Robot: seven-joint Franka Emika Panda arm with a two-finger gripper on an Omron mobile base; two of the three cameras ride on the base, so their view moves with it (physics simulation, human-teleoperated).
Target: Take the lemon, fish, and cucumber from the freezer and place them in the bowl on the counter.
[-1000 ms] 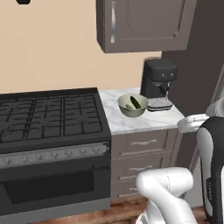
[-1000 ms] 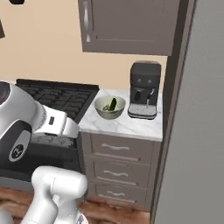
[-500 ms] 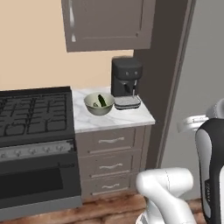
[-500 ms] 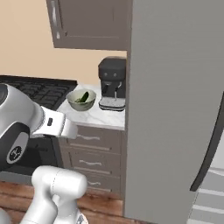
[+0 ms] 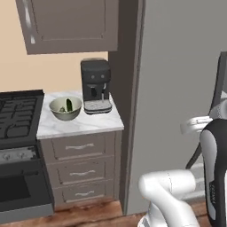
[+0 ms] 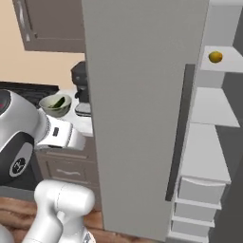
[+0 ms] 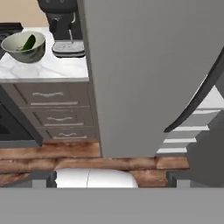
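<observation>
Since the lemon [image 6: 215,57] sits alone on an upper freezer [image 6: 142,95] shelf, judge it light, firm and prone to roll; pinch across its middle. Cucumber [image 5: 69,105] lies in the bowl [image 5: 65,108] on the worktop [image 5: 80,125]. Claw spread wide, empty.

bowls: 1 [image 5: 65,108] | cucumbers: 1 [image 5: 69,105], lying in the bowl | lemons: 1 [image 6: 215,57], on an upper freezer shelf | coffee machines: 1 [image 5: 95,85], at the counter's back right corner | freezers: 1 [image 6: 142,114] | freezer door handles: 1 [image 6: 178,142] | counter drawers: 3 [image 5: 80,146] | stoves: 1 [image 5: 17,116] | wall cupboards: 1 [image 5: 71,24]
</observation>
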